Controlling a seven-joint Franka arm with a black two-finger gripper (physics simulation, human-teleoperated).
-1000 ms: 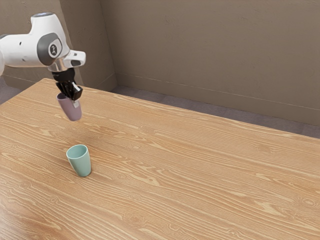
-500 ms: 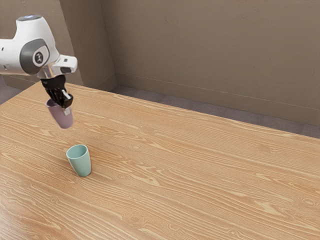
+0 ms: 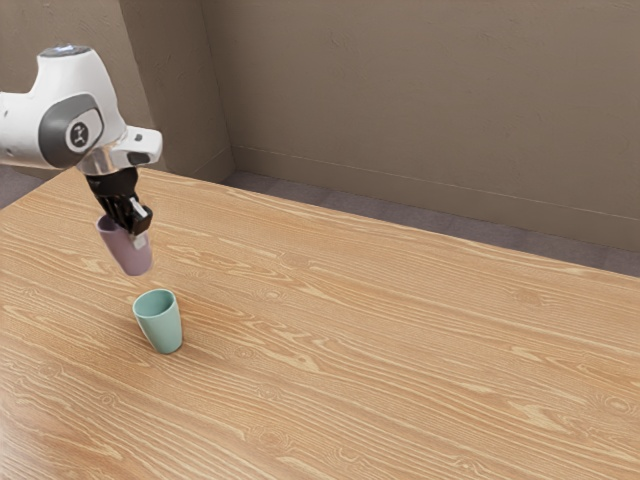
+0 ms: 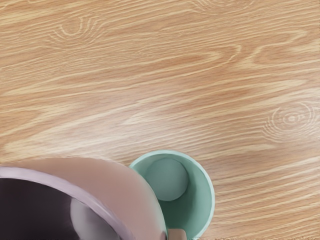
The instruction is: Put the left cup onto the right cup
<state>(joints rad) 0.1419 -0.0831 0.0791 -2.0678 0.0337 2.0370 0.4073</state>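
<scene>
My gripper [image 3: 127, 222] is shut on the rim of a lilac cup [image 3: 128, 250], which hangs tilted in the air above the wooden table [image 3: 400, 330]. A mint-green cup [image 3: 159, 320] stands upright on the table just below and slightly toward the exterior view's right of the held one. In the wrist view the lilac cup [image 4: 95, 195] looms large and blurred under my hand, with the green cup [image 4: 180, 192] open-mouthed right beside it, partly covered by the lilac wall.
The table's far edge [image 3: 420, 225] runs along the back, with a strip of floor and a brown wall behind. Bare wood spreads toward the exterior view's right.
My hand swung toward the exterior view's left with the lilac cup, then came back right and lower, ending closer above the green cup. The green cup stayed put.
</scene>
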